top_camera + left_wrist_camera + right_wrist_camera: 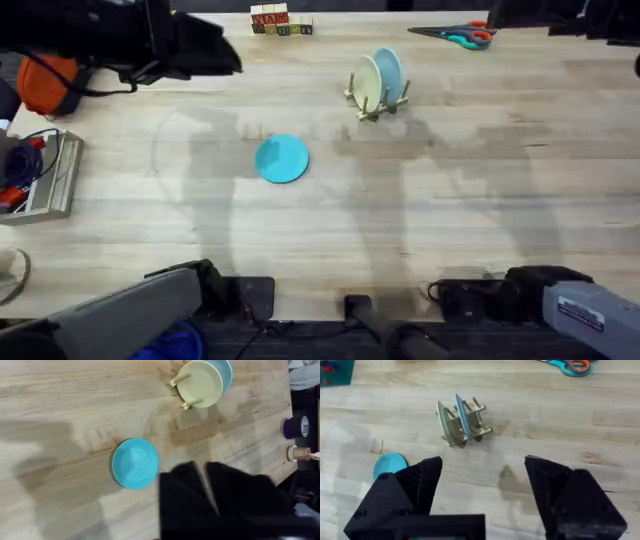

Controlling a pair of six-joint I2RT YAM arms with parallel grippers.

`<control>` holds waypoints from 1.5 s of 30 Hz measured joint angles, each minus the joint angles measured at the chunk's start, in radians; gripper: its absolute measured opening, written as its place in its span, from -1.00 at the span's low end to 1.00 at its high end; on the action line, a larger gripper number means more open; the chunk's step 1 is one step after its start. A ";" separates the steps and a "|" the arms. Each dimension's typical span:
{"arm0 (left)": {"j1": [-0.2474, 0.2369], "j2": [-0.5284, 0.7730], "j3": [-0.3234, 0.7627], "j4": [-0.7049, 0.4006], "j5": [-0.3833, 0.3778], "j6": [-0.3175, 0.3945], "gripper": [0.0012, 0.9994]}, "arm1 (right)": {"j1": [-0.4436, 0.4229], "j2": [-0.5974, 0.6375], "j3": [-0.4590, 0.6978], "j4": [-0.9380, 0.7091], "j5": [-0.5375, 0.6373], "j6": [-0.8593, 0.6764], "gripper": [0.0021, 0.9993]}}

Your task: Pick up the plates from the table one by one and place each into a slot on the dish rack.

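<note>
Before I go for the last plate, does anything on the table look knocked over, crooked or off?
Nothing stands out. The cream-yellow plate and pale blue plate stand upright in the small light-wood dish rack, which sits level. The bright cyan-blue plate lies flat on the wooden table, apart from the rack.

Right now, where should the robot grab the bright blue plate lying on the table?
By its rim, coming down from above. The bright blue plate lies flat on the table, so one finger would likely have to slip under the edge. The side facing away from the rack looks freest.
</note>
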 joint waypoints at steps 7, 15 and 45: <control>0.000 0.000 0.000 -0.003 0.001 0.006 -0.92 | 0.000 0.000 0.000 0.000 0.000 0.000 0.99; 0.000 0.000 0.000 -0.021 0.003 0.006 -0.92 | 0.000 0.000 0.000 0.000 0.000 0.000 0.99; 0.087 0.148 -0.086 -0.041 0.282 0.169 -0.92 | 0.000 0.000 0.000 0.000 0.000 0.000 0.99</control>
